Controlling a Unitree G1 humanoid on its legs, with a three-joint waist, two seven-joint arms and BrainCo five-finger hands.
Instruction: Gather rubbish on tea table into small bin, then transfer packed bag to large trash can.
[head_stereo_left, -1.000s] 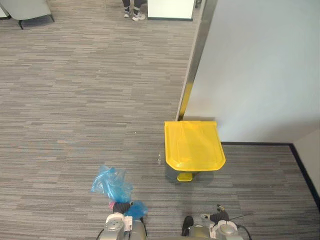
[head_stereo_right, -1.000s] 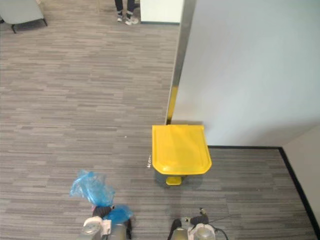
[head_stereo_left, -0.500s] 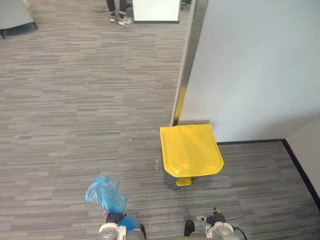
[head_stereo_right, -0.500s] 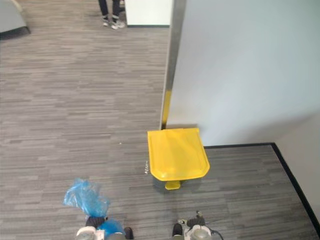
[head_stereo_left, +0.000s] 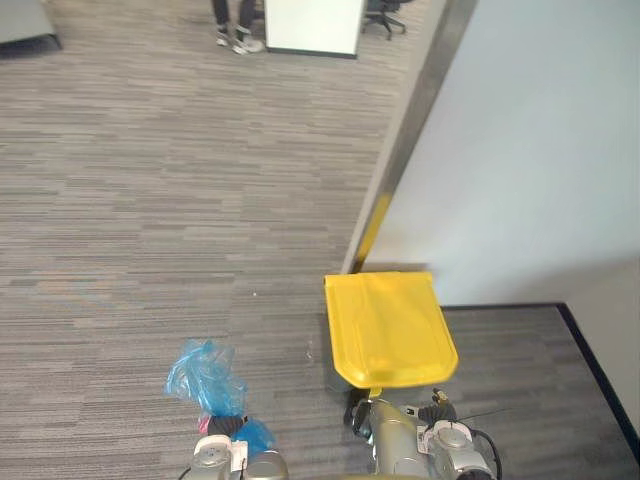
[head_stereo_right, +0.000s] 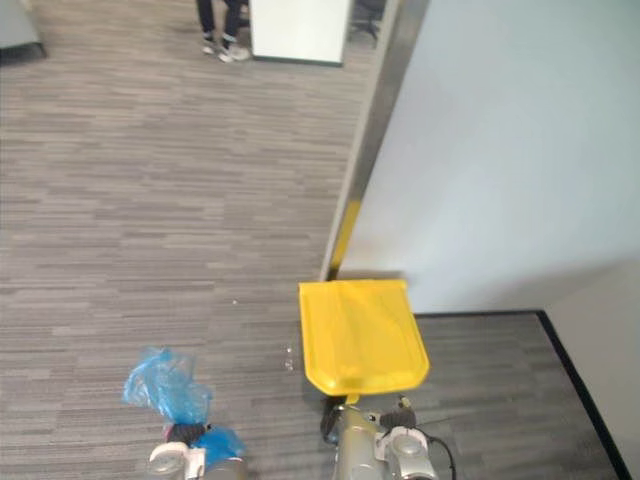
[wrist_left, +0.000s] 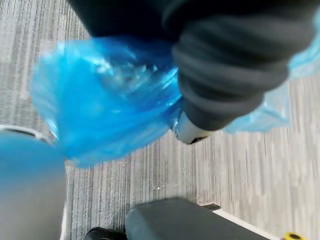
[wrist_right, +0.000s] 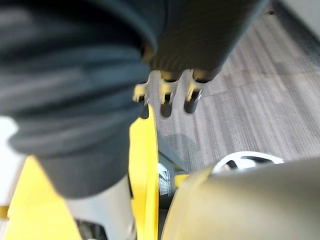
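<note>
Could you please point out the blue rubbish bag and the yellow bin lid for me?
blue rubbish bag (head_stereo_left: 205, 378), left eye view, its crumpled upper part.
yellow bin lid (head_stereo_left: 390, 330), left eye view, middle of its top.

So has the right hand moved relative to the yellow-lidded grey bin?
Yes: the right hand has come forward to the front edge of the yellow-lidded grey bin.

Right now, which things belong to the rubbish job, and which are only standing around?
Job: blue plastic bag held in the left hand; yellow-lidded trash can; right hand by its lid.
Standing around: person's shoes; white panel; black office chair.
</note>
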